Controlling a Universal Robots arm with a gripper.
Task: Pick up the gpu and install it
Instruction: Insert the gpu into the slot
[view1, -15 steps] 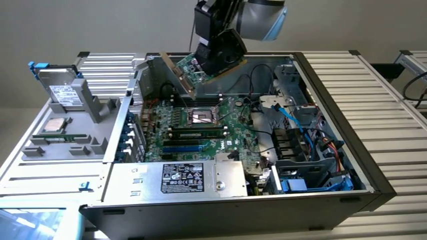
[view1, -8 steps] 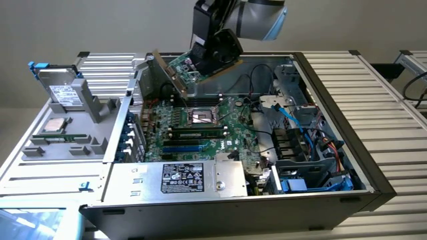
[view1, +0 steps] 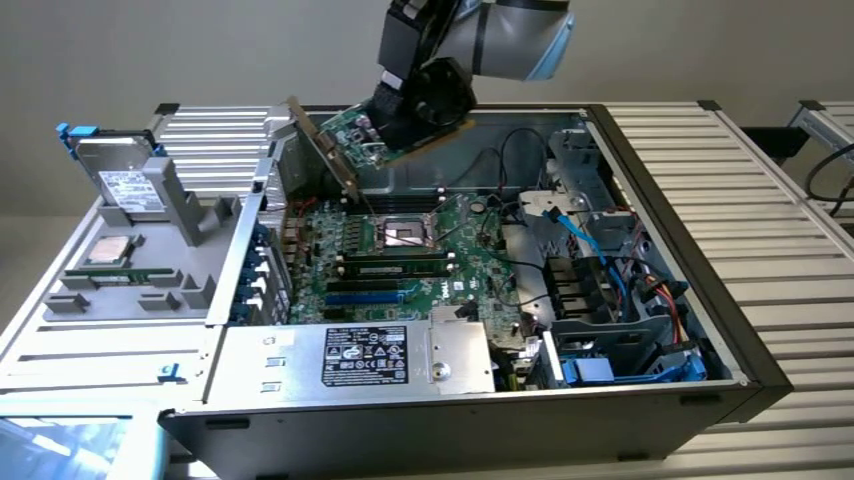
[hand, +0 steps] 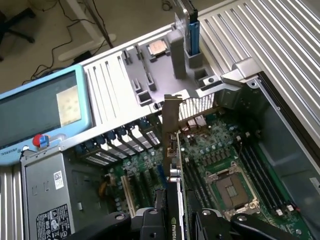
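The open computer case (view1: 441, 440) lies on its side across the middle of the frame, so its motherboard (view1: 400, 250) faces up for access, with the power supply (view1: 360, 355) boxed in at lower centre. At upper centre the gripper (view1: 396, 122) is partly closed on the gpu (view1: 344, 132). The card hangs tilted, clear of the board, bracket toward the frame's left, probably to meet the rear slots. The grey tray (view1: 80, 320) at left holds a drive (view1: 127, 185).

1. Gpu (view1: 358, 135) between the fingers (hand: 153, 224), tilted, over the open case (view1: 661, 205).
2. Motherboard (view1: 400, 250) in the case, below the fingers.
3. Power supply (view1: 347, 355) in the case, well apart from the fingers.
4. Tray (view1: 134, 300) beside the case, exterior view's left.
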